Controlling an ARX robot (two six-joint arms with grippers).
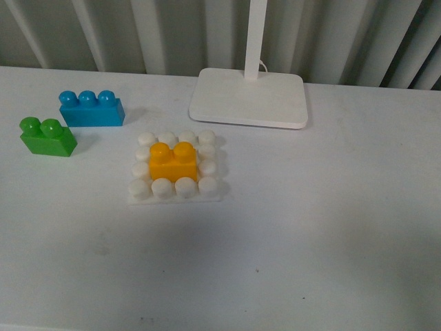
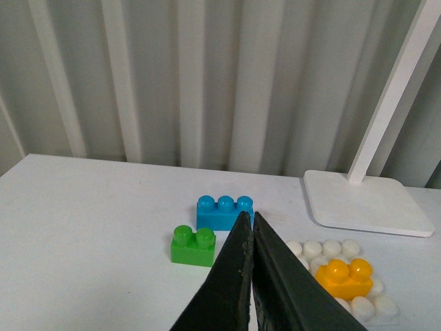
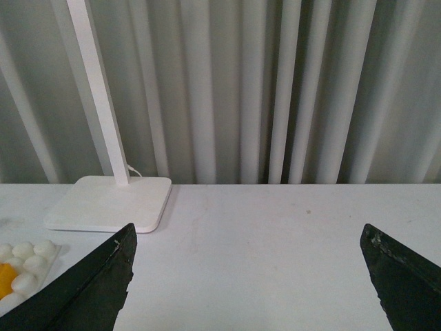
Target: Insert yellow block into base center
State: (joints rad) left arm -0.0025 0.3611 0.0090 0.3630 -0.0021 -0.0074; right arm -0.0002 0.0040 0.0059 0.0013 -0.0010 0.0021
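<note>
The yellow block (image 1: 173,162) sits upright on the middle studs of the white studded base (image 1: 175,194), white studs ringing it on all sides. Neither arm shows in the front view. In the left wrist view the yellow block (image 2: 345,277) on the base (image 2: 386,308) lies beyond and to one side of my left gripper (image 2: 249,219), whose black fingers are pressed together, shut on nothing. My right gripper (image 3: 249,234) is open wide over bare table, holding nothing; the base (image 3: 31,261) and a sliver of the yellow block (image 3: 5,278) show at that picture's edge.
A green two-stud brick (image 1: 47,136) and a blue three-stud brick (image 1: 90,109) stand left of the base. A white lamp foot (image 1: 249,97) with its upright pole stands behind it. A pleated grey curtain closes off the table's far edge.
</note>
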